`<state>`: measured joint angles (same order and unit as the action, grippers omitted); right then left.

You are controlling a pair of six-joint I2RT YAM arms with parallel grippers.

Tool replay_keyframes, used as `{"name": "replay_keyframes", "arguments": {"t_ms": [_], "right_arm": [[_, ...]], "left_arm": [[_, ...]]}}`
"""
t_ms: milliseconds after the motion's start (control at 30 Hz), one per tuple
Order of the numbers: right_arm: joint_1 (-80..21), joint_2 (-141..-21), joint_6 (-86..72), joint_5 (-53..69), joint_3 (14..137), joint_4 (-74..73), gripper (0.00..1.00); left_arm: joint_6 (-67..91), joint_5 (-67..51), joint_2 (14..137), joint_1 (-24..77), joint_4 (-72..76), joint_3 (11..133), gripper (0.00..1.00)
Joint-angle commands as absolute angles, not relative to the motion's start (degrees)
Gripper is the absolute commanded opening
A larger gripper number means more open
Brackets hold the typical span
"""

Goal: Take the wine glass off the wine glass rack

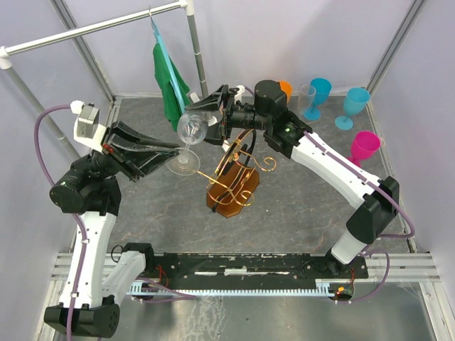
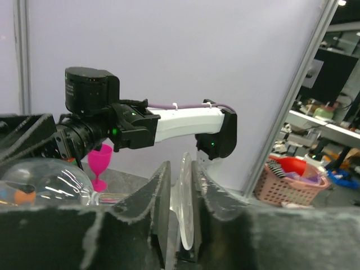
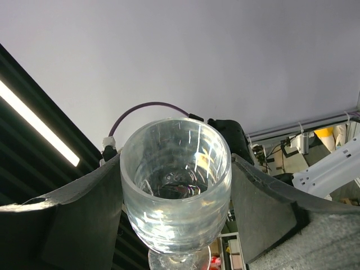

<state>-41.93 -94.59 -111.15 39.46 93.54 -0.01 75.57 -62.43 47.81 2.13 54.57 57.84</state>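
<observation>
Wine glass rack (image 1: 233, 186) mid-table: gold curled wire, black arch, amber base, on mottled grey table (image 1: 306, 206). Wine glass (image 1: 191, 128) just beyond, to its left, clear of rack, held in air, tilted; clear, glossy, rounded bowl. Left gripper (image 1: 173, 158) pinches flat foot between black fingers. Right gripper (image 1: 206, 114) presses bowl from both sides. Behind: green cloth (image 1: 169, 89) hanging from grey rail (image 1: 92, 27), near bowl. Far right: pink goblet (image 1: 364, 148), blue goblets (image 1: 318, 96), well apart.

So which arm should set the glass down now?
Right, probably. The right tool clasps the wine glass round the bowl, leaving the foot to land. The left tool straddles that foot, so it would be in the way. The glass is already off the rack.
</observation>
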Motion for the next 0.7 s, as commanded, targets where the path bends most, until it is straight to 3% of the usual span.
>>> {"name": "replay_keyframes", "arguments": {"t_ms": [0, 100, 200, 467, 667], "right_arm": [[-42.40, -94.04, -111.98, 39.81, 95.77, 5.64, 0.73], [-42.30, -94.37, -112.32, 39.90, 95.49, 6.49, 0.72], [-42.05, -94.77, -112.40, 40.09, 95.59, 6.76, 0.72], [-35.41, -93.37, -104.34, 43.36, 95.22, 0.72, 0.69], [-20.08, -86.21, -97.81, 46.90, 88.36, -3.93, 0.69]], "left_arm": [[71.22, -60.85, 46.69, 2.20, 51.86, 58.27, 0.43], [70.72, -60.73, 46.13, 2.22, 51.01, 58.48, 0.70], [70.22, -60.56, 45.63, 2.31, 50.08, 59.15, 0.81], [64.02, -57.95, 42.56, 2.18, 39.65, 62.04, 0.92], [60.68, -56.84, 41.29, 2.29, 33.48, 62.60, 0.94]]}}
